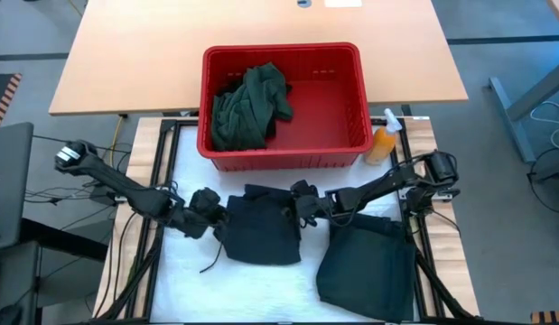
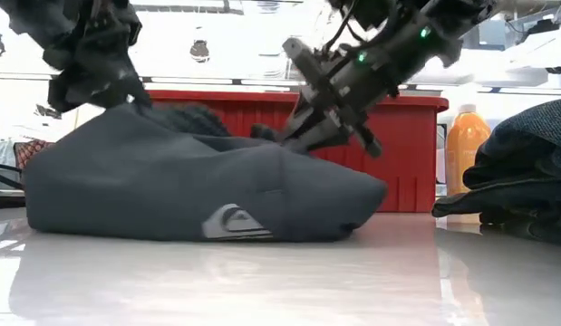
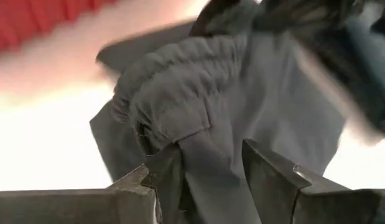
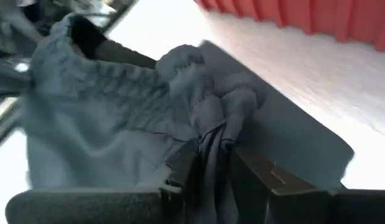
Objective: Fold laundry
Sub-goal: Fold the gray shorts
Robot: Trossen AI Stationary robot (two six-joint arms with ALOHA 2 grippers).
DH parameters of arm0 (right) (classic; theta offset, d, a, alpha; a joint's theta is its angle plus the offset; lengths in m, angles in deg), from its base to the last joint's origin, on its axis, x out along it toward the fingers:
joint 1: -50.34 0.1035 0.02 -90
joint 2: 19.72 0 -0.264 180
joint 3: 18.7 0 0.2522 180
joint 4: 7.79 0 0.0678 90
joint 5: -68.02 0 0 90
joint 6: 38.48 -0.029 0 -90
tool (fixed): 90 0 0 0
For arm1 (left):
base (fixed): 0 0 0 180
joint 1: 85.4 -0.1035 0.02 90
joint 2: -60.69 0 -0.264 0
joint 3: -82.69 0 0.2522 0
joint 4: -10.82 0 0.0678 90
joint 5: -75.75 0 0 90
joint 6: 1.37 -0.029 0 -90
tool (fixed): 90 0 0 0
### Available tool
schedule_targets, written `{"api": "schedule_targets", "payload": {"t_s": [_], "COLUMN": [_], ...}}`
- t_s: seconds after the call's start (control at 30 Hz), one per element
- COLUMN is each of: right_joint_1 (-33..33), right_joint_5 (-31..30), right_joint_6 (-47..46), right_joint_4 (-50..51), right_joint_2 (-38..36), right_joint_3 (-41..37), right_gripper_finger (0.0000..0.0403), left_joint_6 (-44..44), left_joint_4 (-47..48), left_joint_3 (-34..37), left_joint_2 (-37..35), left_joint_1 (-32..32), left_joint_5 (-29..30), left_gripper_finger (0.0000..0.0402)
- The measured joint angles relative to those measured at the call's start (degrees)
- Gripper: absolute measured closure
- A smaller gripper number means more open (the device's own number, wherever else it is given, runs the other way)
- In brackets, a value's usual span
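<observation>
a: so what are the grippers doing rn?

b: left gripper point(image 1: 209, 209) is at the left edge of the dark shorts point(image 1: 259, 226), just in front of the red basket point(image 1: 338, 153). its wrist view shows cloth from the elastic waistband lying between the two fingers point(image 3: 267, 171), with the jaws set apart around the fold. can't honestly tell if it's pinching or letting go.

a: and the right one?

b: right gripper point(image 1: 302, 204) is at the shorts' right upper corner, also just in front of the basket. same deal: a bunched bit of fabric sits between its fingers point(image 4: 257, 171), narrow gap, grip or release i can't tell.

a: where's the rest of the laundry?

b: shorts lie on the white table point(image 1: 180, 271) between the two arms, humped up in the low view with a small logo on the near side. a dark teal garment point(image 1: 365, 262) is piled right of the shorts, in front of the basket's right end. a green shirt point(image 1: 247, 106) is crumpled inside the basket, left half. orange spray bottle point(image 1: 383, 140) stands at the basket's right front corner.
</observation>
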Motion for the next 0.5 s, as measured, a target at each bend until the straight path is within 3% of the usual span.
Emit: {"api": "schedule_targets", "payload": {"t_s": [0.13,0.33,0.5], "right_joint_1": [0.91,0.25,0.52], "right_joint_5": [-2.55,-4.16,-4.19], "right_joint_6": [0.08,-3.54,-5.16], "right_joint_4": [3.01,12.68,16.19], "right_joint_2": [-2.46,-4.14,-4.04], "right_joint_3": [0.02,0.02,0.02], "right_gripper_finger": [0.0291,0.0291,0.0291], "left_joint_6": [-6.87,-7.63,-14.14], "left_joint_4": [-0.95,5.52,-1.58], "left_joint_3": [0.0,0.07,0.04], "left_joint_2": [-1.13,0.02,-0.68], "left_joint_1": [-0.33,-2.89,-2.53], "left_joint_5": [3.18,0.45,2.84], "left_gripper_finger": [0.0253,0.0261,0.0266]}}
